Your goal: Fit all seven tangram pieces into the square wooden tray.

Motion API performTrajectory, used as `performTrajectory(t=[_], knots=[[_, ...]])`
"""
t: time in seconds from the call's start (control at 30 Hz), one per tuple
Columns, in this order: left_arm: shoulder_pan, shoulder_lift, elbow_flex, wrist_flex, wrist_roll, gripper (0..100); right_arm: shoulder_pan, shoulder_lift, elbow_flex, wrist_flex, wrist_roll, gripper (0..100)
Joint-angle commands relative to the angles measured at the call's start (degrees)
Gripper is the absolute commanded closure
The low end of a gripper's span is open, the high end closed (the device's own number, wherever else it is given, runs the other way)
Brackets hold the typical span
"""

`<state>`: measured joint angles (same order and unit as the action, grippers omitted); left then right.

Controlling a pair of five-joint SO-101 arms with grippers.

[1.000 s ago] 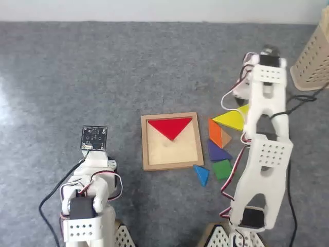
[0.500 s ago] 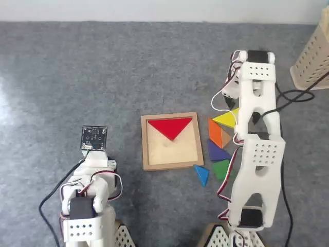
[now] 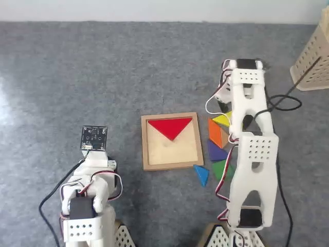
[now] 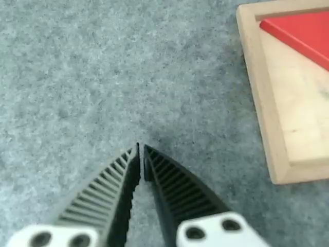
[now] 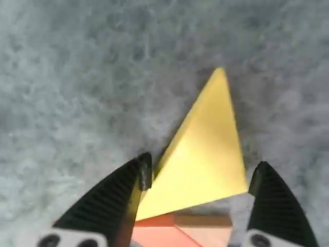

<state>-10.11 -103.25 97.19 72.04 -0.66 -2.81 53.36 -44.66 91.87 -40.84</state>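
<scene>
Tray: the square wooden tray (image 3: 170,165) lies flat on the grey carpet (image 3: 103,77), about mid-table between the 2 arms.
In the tray: 1 piece so far, the red triangle (image 3: 170,126), long edge along the far rim, point aimed at the tray's middle; the rest of the floor is bare wood.
Waiting pieces: 6 out on the carpet, just off the tray's right side. The orange piece (image 3: 215,133) sits closest to the rim with the brown piece (image 3: 226,137) touching it, the purple piece (image 3: 218,152) below them, then the green piece (image 3: 220,169), and the blue triangle (image 3: 201,175) by the tray's near right corner.
Yellow triangle: the yellow triangle (image 5: 205,154) lies at the far end of that cluster, one edge against the orange and brown pieces.
Right gripper: the right gripper (image 5: 202,169) is over the yellow triangle, jaws spread wide and straddling it, 1 fingertip right at its edge. Nothing gripped.
Left gripper: the left gripper (image 4: 141,152) is low over bare carpet left of the tray, jaws pressed together, holding nothing.
Backdrop: a beige perforated basket (image 3: 313,56) stands at the far right edge.
</scene>
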Motion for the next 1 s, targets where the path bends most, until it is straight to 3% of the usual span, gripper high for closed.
performTrajectory(t=[0.0,0.27,0.6,0.97], knots=[[-0.2,-1.0,-0.7,0.3,0.4,99,-0.6,-0.7,-0.5,-0.6,-1.6,70.1],[-0.2,-1.0,-0.7,0.3,0.4,99,-0.9,-0.7,-0.5,1.4,-1.9,70.0],[-0.2,-1.0,-0.7,0.3,0.4,99,-1.3,-0.6,-0.4,2.9,-11.1,69.9],[-0.2,-1.0,-0.7,0.3,0.4,99,-1.5,1.8,-0.5,2.3,-11.1,70.1]])
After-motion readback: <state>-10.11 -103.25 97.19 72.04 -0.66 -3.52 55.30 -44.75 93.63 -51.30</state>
